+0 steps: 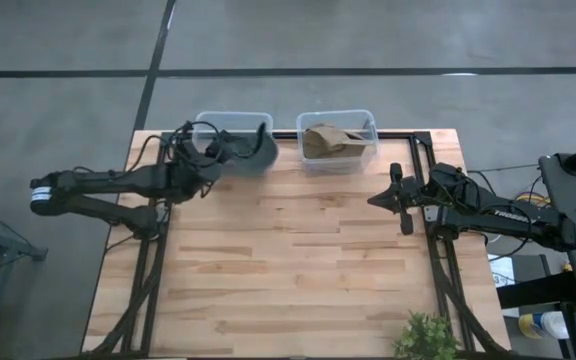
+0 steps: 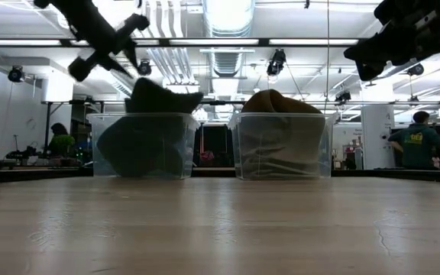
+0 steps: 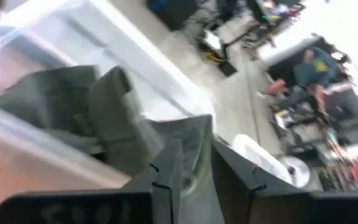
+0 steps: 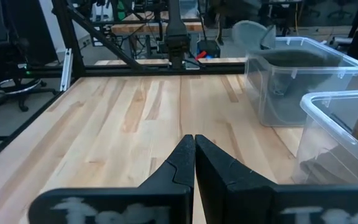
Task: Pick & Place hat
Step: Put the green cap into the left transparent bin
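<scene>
Okay, dark hat [image 1: 253, 152] soft, floppy, draped on left bin [image 1: 208, 122] rim upper left; left gripper [image 1: 230, 147] fingers slightly parted around its fabric, right gripper [image 1: 400, 196] shut, idle.

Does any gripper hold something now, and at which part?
Left gripper is open around the dark hat's edge over its bin; right gripper holds nothing.

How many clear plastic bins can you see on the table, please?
2, side by side at the table's far edge. The left bin holds a dark grey hat draped over its rim, with the left claw at it; the right bin holds a tan hat.
</scene>
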